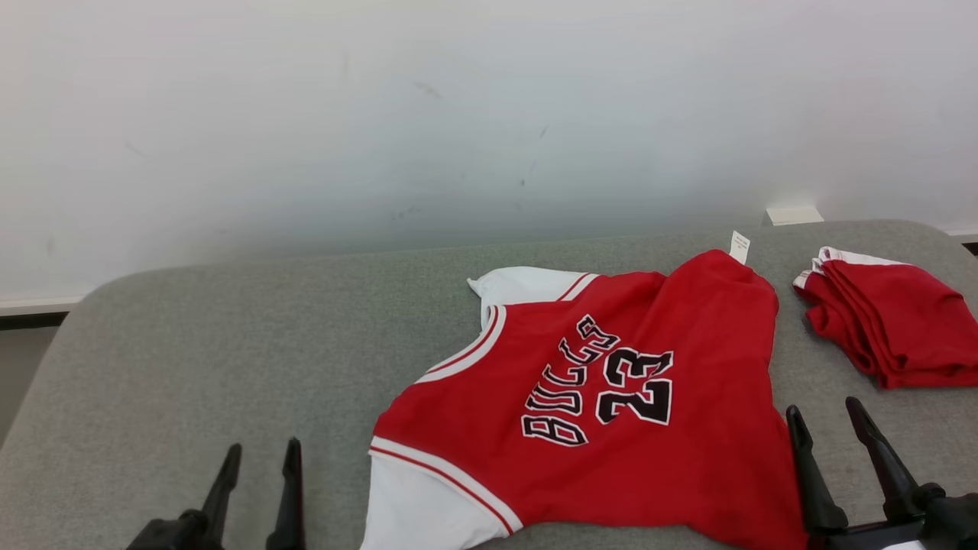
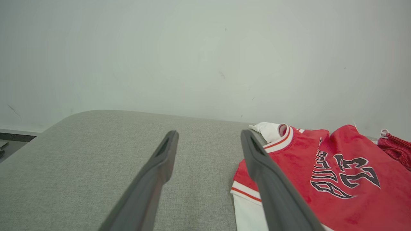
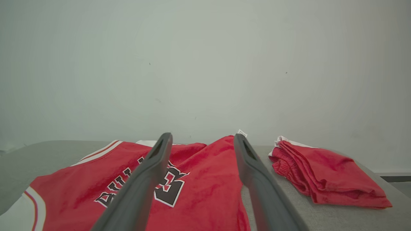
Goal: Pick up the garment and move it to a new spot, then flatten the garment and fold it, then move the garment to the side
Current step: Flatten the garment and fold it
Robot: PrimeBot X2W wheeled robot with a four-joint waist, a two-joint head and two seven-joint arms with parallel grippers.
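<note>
Red jersey [image 1: 688,473] — 23 — on table [image 1: 191,367]

Plain lab-like test room, scuffed white wall [image 1: 382,114], grey fabric-covered table [image 1: 191,344], folded red clothes [image 1: 894,321] at one end

Grey fabric-covered table [image 1: 229,344] under a spread red jersey [image 1: 611,382] and, close by, folded red shorts [image 1: 890,321]

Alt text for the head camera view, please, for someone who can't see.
A red Bulls 23 jersey with white sleeves lies on a grey table, a folded red garment to its right. The left gripper and right gripper, both open, show at the bottom.
</note>
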